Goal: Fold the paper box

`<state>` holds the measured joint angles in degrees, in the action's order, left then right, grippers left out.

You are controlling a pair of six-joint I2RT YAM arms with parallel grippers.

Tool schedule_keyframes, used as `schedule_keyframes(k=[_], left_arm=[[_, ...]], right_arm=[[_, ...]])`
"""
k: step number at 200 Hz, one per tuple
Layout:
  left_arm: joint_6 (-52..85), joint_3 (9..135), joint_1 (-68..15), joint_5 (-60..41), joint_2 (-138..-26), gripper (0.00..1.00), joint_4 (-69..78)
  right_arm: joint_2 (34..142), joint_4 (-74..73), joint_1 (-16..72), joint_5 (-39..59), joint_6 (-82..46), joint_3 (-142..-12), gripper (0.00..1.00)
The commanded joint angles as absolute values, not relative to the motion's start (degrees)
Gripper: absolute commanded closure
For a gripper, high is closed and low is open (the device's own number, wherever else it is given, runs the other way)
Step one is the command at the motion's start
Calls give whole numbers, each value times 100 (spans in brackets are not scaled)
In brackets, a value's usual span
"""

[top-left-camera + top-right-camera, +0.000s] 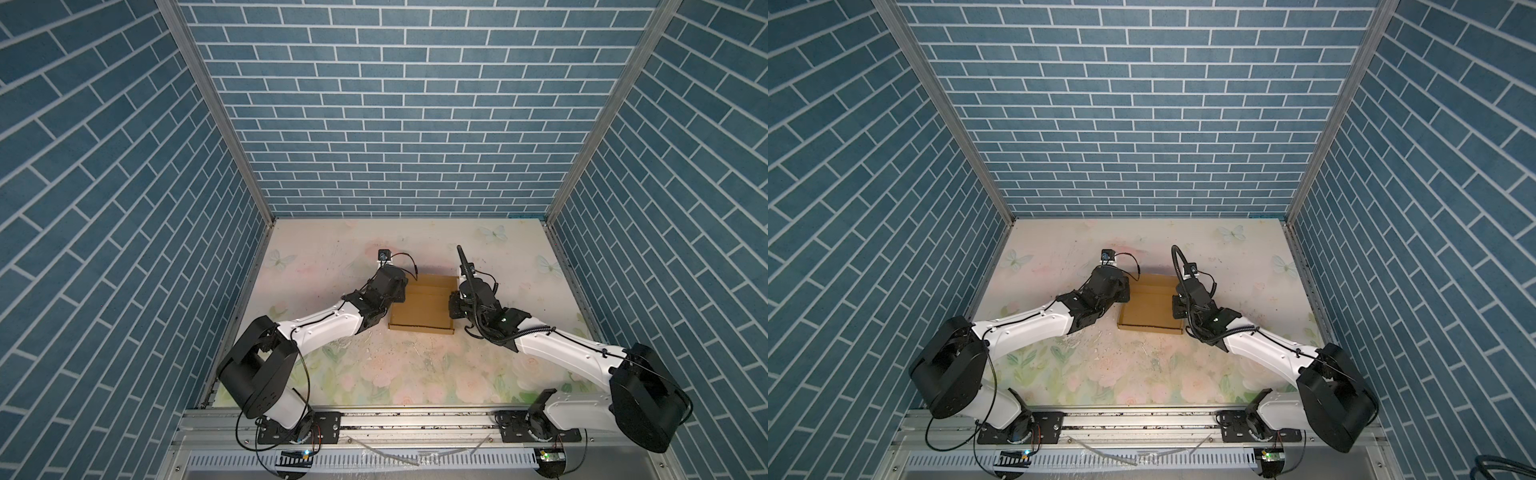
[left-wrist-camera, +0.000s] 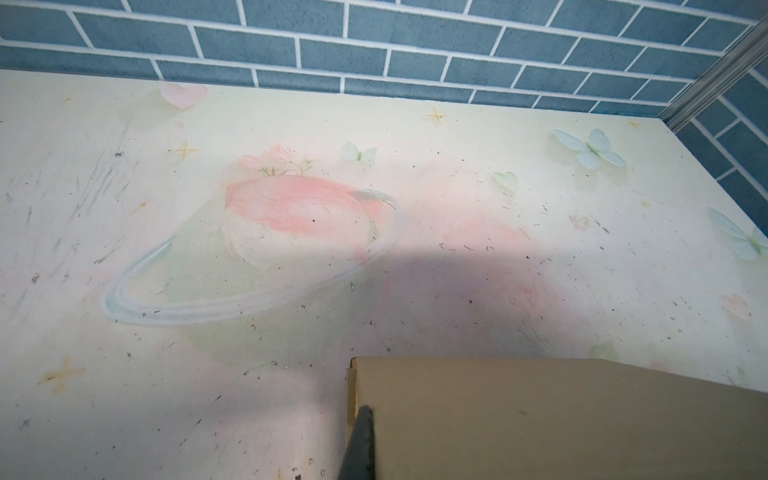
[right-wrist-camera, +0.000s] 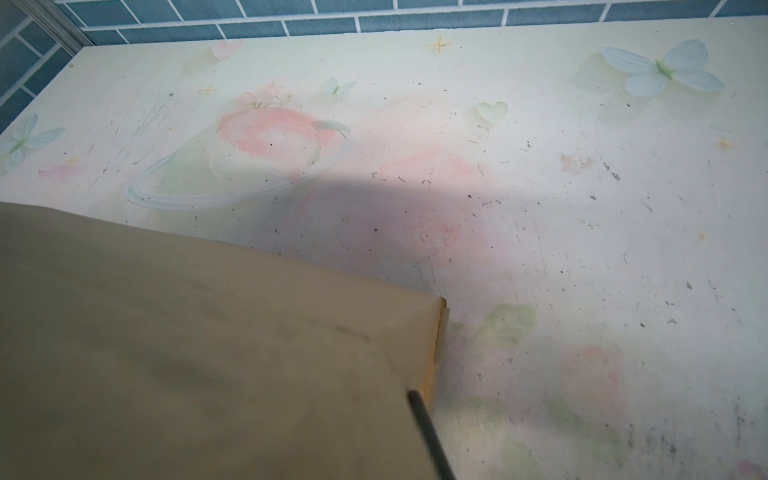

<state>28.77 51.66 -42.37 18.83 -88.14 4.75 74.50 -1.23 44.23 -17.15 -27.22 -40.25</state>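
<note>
The paper box (image 1: pixel 422 309) (image 1: pixel 1150 307) is plain brown cardboard, lying mid-table between my two arms in both top views, with its near wall and side walls standing. My left gripper (image 1: pixel 397 301) (image 1: pixel 1124 297) is at its left edge. In the left wrist view one dark finger (image 2: pixel 360 436) lies against the outer edge of a brown panel (image 2: pixel 540 415); the other finger is hidden behind it. My right gripper (image 1: pixel 455 305) (image 1: pixel 1177 307) is at the right edge. There one thin finger (image 3: pixel 426 424) lies by the panel's corrugated edge (image 3: pixel 208 353), its partner hidden.
The floral-print table (image 1: pixel 415 374) is walled by blue brick panels at the back (image 1: pixel 407 124) and on both sides. An aluminium rail (image 1: pixel 415 419) carrying both arm bases runs along the front. Black cables loop off each wrist.
</note>
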Motion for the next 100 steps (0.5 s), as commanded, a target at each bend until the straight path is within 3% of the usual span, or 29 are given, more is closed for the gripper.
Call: schedule_keyframes(k=[1,100], left_arm=[[3016,5009,-4306,1837,-8710,94,525],[2927,4585,-4401,1806,-8635,94,878]], right_arm=[[7341,-200,4517,-1725,-2935,-3872,85],[7260,-365,4645,-1933,-3093,-3536,86]])
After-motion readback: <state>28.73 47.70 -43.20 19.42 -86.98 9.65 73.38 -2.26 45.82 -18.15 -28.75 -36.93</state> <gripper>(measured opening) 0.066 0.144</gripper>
